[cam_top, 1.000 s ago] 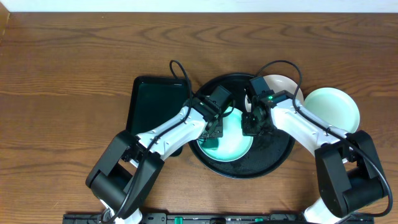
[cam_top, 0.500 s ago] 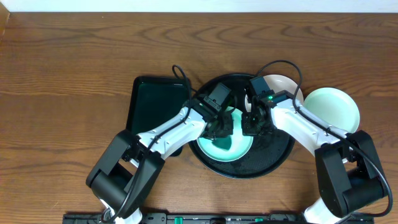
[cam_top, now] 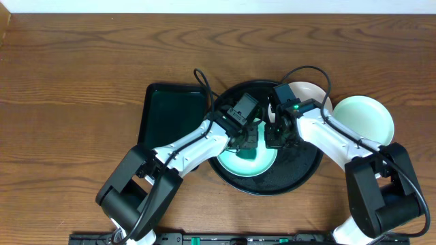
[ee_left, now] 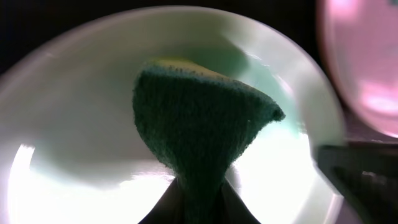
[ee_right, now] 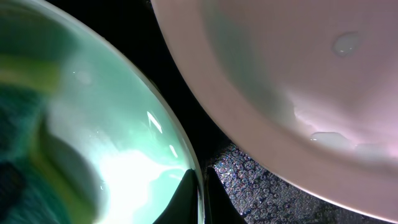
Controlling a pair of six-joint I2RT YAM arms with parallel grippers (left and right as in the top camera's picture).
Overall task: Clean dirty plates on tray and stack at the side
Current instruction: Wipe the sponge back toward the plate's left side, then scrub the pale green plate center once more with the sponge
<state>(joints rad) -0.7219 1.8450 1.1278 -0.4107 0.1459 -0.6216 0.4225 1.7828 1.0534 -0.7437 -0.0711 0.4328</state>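
Observation:
A pale mint-green plate (cam_top: 257, 163) lies inside the round black tray (cam_top: 300, 171). My left gripper (cam_top: 249, 141) is over this plate, shut on a dark green sponge (ee_left: 199, 124) whose yellow soft face presses into the plate's bowl (ee_left: 74, 130). My right gripper (cam_top: 276, 139) is shut on the right rim of the same plate (ee_right: 112, 124), one finger inside and one outside (ee_right: 200, 190). A white plate (cam_top: 311, 94) rests on the tray's far right edge, with water drops on it (ee_right: 280, 74). A second mint plate (cam_top: 364, 119) sits on the table to the right of the tray.
A rectangular dark green tray (cam_top: 170, 116) lies directly left of the black tray, under the left arm's cable. The black tray's floor (ee_right: 261, 180) looks wet and speckled between the two plates. Brown wooden table (cam_top: 75, 88) surrounds everything.
The left gripper has carried the sponge across the mint plate, rightward and slightly toward the far side. The right gripper and the plates have stayed where they were.

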